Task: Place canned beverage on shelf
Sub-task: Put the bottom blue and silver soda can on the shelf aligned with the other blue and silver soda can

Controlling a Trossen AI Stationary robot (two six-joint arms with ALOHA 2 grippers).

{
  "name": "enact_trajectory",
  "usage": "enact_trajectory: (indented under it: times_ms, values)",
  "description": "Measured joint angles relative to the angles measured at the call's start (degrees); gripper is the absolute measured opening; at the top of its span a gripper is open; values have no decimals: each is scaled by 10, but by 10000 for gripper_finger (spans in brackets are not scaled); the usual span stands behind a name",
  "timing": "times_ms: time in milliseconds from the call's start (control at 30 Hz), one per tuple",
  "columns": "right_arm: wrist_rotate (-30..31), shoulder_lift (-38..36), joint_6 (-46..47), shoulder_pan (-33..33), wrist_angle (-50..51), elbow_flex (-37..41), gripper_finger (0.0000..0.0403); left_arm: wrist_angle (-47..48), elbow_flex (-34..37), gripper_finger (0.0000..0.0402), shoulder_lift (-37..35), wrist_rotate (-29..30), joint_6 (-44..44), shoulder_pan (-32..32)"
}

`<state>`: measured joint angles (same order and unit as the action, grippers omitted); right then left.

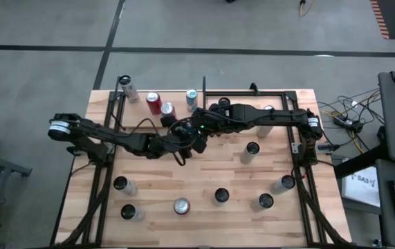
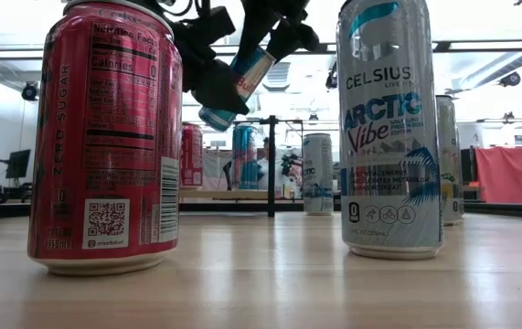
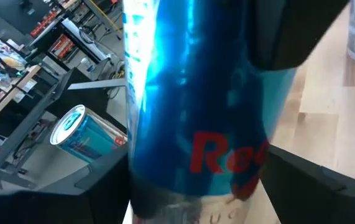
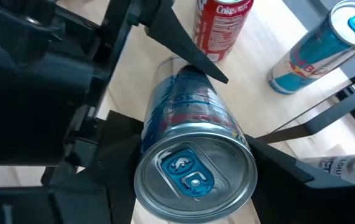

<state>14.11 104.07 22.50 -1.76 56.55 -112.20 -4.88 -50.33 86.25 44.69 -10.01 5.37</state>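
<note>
A blue Red Bull can (image 2: pixel 238 87) hangs tilted in the air above the middle of the table, its silver top (image 4: pixel 193 171) toward my right gripper (image 4: pixel 196 137), which is shut on it. My left gripper (image 3: pixel 196 177) is open. Its fingers (image 3: pixel 314 183) stand on either side of the can's lower body (image 3: pixel 196 93); whether they touch it I cannot tell. In the low view the left gripper (image 2: pixel 207 78) is lower than the right gripper (image 2: pixel 283 32). The shelf (image 2: pixel 219 195), a pale board at the back, carries a red can (image 2: pixel 192 155) and a blue can (image 2: pixel 244 155). My right gripper pinches the can's upper body just below the top rim (image 4: pixel 242 140) between its two fingers, on opposite sides. The fingers reach slanting down from the table's right, running along the can from its top end. The can is lifted clear and tilted, bottom end lowest.
Several cans stand on the near half of the table, among them a red one (image 2: pixel 105 137) and a Celsius can (image 2: pixel 390 128) close to the low camera. A bare black frame (image 1: pixel 252 92) stands at the far right. A Coke can (image 4: pixel 222 25) stands beyond the held can.
</note>
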Motion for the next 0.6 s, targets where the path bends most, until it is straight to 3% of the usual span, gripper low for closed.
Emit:
enact_trajectory:
  times_ms: [233,433,600]
  values:
    - [-1,0,0,0,0,0,232,3,-6,213,2,2,0,0]
    - [5,0,-8,0,-13,-4,305,5,-5,208,-6,-9,6,1]
    - [6,-5,-44,5,-6,-31,329,25,-2,208,-30,-7,28,7]
